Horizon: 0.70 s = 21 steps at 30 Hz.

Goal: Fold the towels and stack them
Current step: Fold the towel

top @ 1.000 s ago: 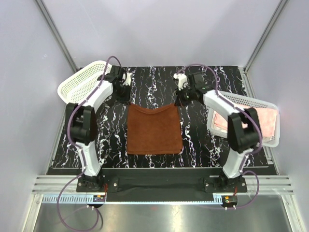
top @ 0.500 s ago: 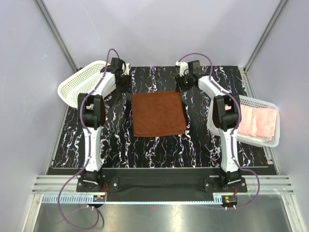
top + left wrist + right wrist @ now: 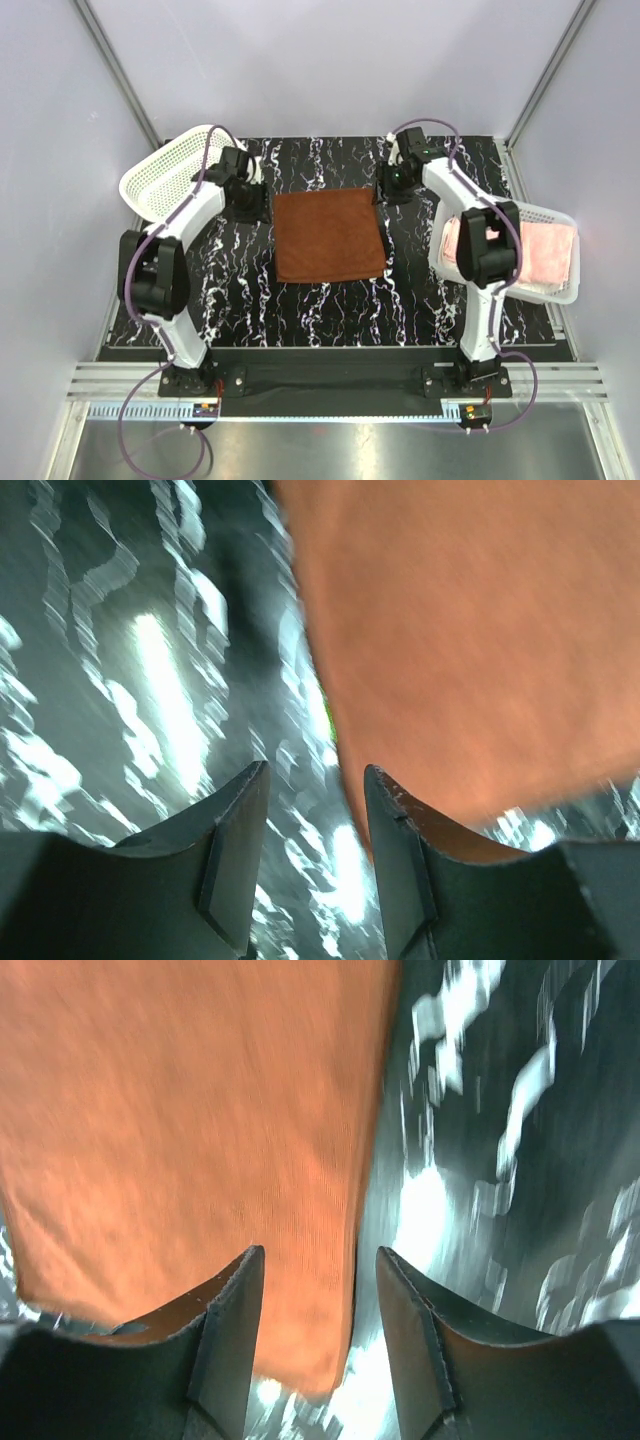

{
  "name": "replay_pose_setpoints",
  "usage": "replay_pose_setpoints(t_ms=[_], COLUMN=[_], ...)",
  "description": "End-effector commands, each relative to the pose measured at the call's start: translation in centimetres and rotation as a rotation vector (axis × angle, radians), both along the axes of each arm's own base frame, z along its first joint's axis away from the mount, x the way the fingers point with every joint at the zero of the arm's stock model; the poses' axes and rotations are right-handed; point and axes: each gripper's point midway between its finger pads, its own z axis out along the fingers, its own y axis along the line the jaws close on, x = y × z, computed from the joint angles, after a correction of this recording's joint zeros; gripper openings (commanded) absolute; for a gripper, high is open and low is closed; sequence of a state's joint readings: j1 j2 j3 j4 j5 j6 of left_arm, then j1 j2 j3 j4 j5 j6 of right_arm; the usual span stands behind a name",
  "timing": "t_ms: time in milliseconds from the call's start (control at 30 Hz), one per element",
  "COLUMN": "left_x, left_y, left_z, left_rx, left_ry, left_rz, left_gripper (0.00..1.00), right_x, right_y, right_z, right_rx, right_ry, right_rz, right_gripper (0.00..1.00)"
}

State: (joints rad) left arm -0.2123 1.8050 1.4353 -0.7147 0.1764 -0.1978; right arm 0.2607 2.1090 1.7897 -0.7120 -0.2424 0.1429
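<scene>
A rust-brown towel [image 3: 328,236] lies flat and square in the middle of the black marbled table [image 3: 420,290]. My left gripper [image 3: 247,205] hovers just off the towel's far left corner, open and holding nothing. In the left wrist view the towel [image 3: 470,640] fills the upper right, and table and the towel's edge show in the gap of the left gripper [image 3: 315,775]. My right gripper [image 3: 392,188] sits at the far right corner, also open. In its wrist view the towel's edge [image 3: 190,1110] runs between the parted fingers of the right gripper [image 3: 318,1255], ungripped.
A white mesh basket [image 3: 165,175] rests tilted at the table's far left. At the right edge, another white basket [image 3: 500,210] holds pink towels [image 3: 545,250]. Grey walls close in the back and sides.
Both grippers went from shut on the towel's far corners to open, letting it go. The towel has shifted toward the back of the table and now lies flat.
</scene>
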Motion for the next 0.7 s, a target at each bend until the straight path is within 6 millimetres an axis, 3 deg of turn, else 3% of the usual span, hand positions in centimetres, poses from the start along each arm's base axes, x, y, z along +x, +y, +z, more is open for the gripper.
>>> replay_pose_setpoints(t_ms=[0, 133, 167, 367, 533, 567, 667], left_x=[-2.1, -5.4, -5.9, -8.8, -10.2, -10.3, -10.3], left_y=[-2.6, -4.7, -5.1, -5.7, -3.9, -3.6, -3.1], left_z=[0.7, -1.4, -1.8, -5.2, -7.3, -7.5, -7.5], left_rx=[-0.084, -0.135, -0.127, -0.105, -0.001, 0.015, 0.036], left_ry=[-0.067, -0.016, -0.015, 0.051, 0.081, 0.084, 0.072], left_rz=[0.003, -0.038, -0.047, -0.041, 0.000, 0.005, 0.025], left_gripper=[0.47, 0.46, 0.46, 0.42, 0.32, 0.27, 0.25], right_x=[-4.7, -7.8, -8.9, -12.1, -14.2, -14.2, -14.5], right_y=[-0.3, -1.0, -1.2, -0.2, -0.4, -0.4, -0.5], right_z=[1.1, 0.6, -0.3, -2.2, -4.4, -4.6, -5.3], right_rx=[-0.006, -0.022, -0.030, -0.018, -0.041, -0.040, -0.041], right_ry=[0.087, 0.117, 0.145, 0.190, 0.241, 0.237, 0.242], right_rz=[-0.145, -0.177, -0.183, -0.194, -0.221, -0.225, -0.240], right_gripper=[0.56, 0.54, 0.53, 0.48, 0.46, 0.46, 0.45])
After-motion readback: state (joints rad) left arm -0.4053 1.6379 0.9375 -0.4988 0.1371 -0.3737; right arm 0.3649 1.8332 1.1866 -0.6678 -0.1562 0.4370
